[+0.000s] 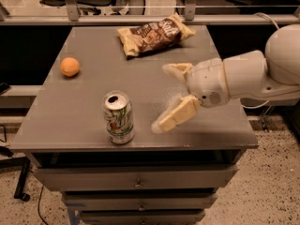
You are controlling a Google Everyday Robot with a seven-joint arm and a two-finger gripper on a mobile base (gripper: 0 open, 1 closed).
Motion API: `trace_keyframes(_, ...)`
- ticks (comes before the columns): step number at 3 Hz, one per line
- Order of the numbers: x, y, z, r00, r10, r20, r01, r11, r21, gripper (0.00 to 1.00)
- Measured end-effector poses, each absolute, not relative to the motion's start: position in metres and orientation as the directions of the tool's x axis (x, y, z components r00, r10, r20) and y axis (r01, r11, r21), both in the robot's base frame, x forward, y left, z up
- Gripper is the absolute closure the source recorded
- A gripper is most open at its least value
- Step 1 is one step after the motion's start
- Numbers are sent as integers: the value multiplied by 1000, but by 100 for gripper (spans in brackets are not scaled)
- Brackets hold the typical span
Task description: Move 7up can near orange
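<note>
The 7up can [118, 118] stands upright near the front edge of the grey table [89, 93], left of centre. The orange [70, 66] lies on the table's left side, well behind and left of the can. My gripper [162, 97] reaches in from the right over the table, to the right of the can and apart from it. Its two cream fingers [176, 115] are spread wide and hold nothing.
A brown and cream chip bag [154, 34] lies at the back of the table. Drawers [136, 177] sit under the tabletop. A rail [150, 18] and chairs stand behind the table. Speckled floor lies to the right.
</note>
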State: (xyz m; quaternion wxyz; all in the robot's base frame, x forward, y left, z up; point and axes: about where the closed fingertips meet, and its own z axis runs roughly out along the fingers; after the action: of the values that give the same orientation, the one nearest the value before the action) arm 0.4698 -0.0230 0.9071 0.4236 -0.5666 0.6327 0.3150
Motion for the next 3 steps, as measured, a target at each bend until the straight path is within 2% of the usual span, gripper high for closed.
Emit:
trace_keyframes(1,463,-1,927,6,-378,-926,-989,133,-61,0)
trace_keyframes(3,462,10,919,33,-345,-938,-988,131,-83,0)
